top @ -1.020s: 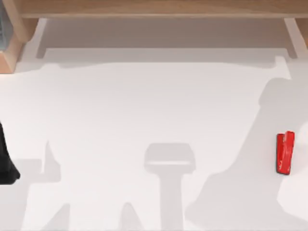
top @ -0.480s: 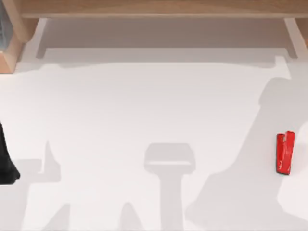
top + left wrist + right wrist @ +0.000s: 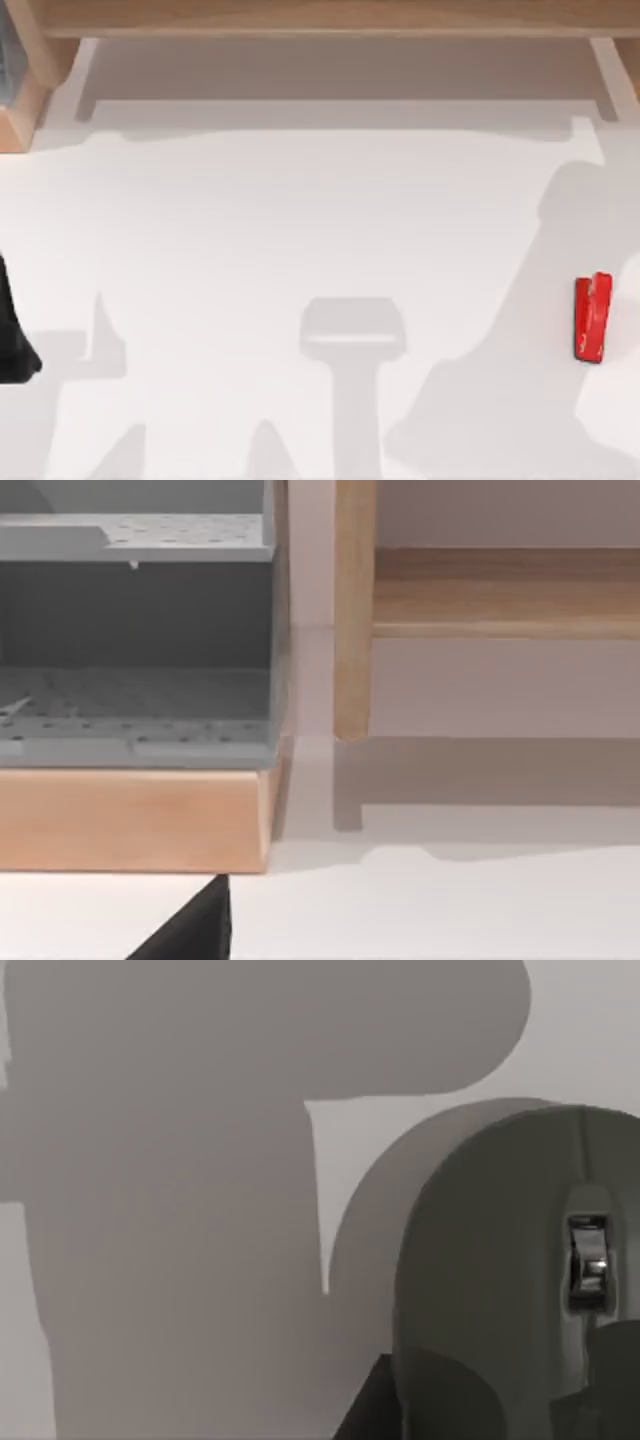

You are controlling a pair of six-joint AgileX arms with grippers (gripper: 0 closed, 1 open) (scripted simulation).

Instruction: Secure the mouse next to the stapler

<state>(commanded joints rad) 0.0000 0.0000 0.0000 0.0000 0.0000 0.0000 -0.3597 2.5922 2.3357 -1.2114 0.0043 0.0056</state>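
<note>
White table (image 3: 300, 220) is filling the top view, with a wooden shelf frame (image 3: 330, 18) running along the far edge and grey shadows lying across the surface. Red stapler (image 3: 592, 317) is lying on the table near the top view's right edge, long axis running near to far, nothing touching it. Dark part of my left arm (image 3: 12, 335) is sitting at the left edge of the top view, parked; I cannot tell whether its fingers are wide or narrow. Left wrist view is looking at a grey perforated rack (image 3: 135, 630) sitting on a wooden base (image 3: 135, 820), with a wooden post (image 3: 353, 610) just beside it and a black piece of my own arm at the near edge. Right wrist view is looking straight down on a dark grey mouse (image 3: 500, 1270) with a metallic scroll wheel (image 3: 588, 1263), resting on the white table in a big shadow. My right fingers are hovering close over the mouse; dark parts are sitting against its near end, but I cannot tell whether they are gripping it or how wide they are.
</note>
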